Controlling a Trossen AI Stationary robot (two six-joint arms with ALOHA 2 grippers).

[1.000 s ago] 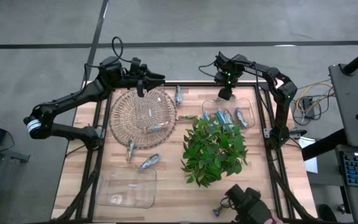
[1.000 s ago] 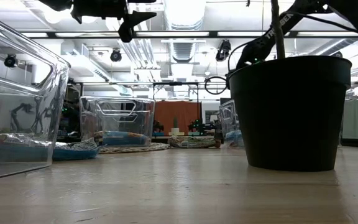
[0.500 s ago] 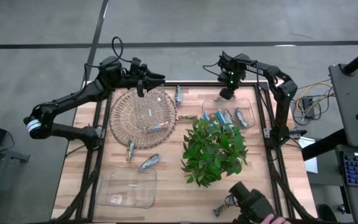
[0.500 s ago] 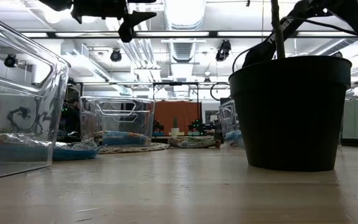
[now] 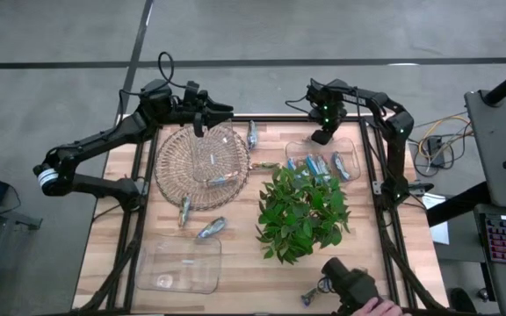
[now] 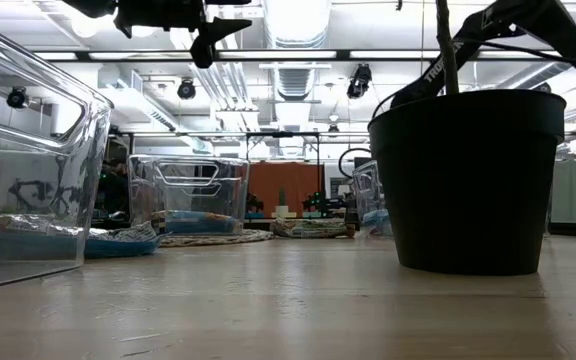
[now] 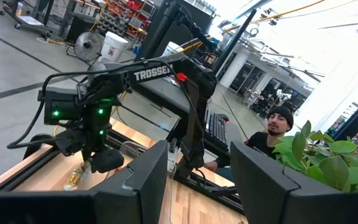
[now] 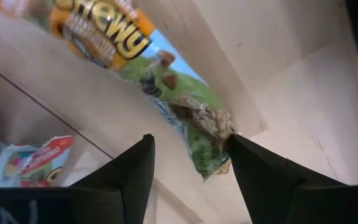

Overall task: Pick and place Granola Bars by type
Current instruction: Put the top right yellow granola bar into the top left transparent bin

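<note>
we log four containers on the table [image 5: 244, 263], one a clear bin standing on the round basket. the round wire basket [image 5: 202, 165] at the left rear holds one silvery-blue bar [image 5: 223, 179]. the clear bin [image 5: 323, 158] at the right rear holds several silvery-blue granola bars [image 5: 319, 164]. the clear tray [image 5: 179, 263] at the front left looks bare apart from a small mark we cannot identify. loose bars lie on the wood: two [image 5: 252, 134] between basket and bin, one [image 5: 184, 210] just off the basket's front edge, one [image 5: 211, 228] nearer the tray.

the right gripper [image 5: 326, 134] hangs over the bin's rear edge; its fingers [image 8: 260, 177] stand spread, released, with a green and orange chewy bar [image 8: 160, 81] lying free beyond them on the wood. the left gripper [image 5: 202, 120] hovers over the basket's rear rim, fingers [image 7: 145, 180] apart and holding nothing.

the leafy plant [image 5: 301, 211] covers part of the bin's front. in the low view its dark pot [image 6: 468, 180] blocks the right side, and bin contents there are hard to read. a person's hand [image 5: 380, 307] is cut off at the front edge.
</note>
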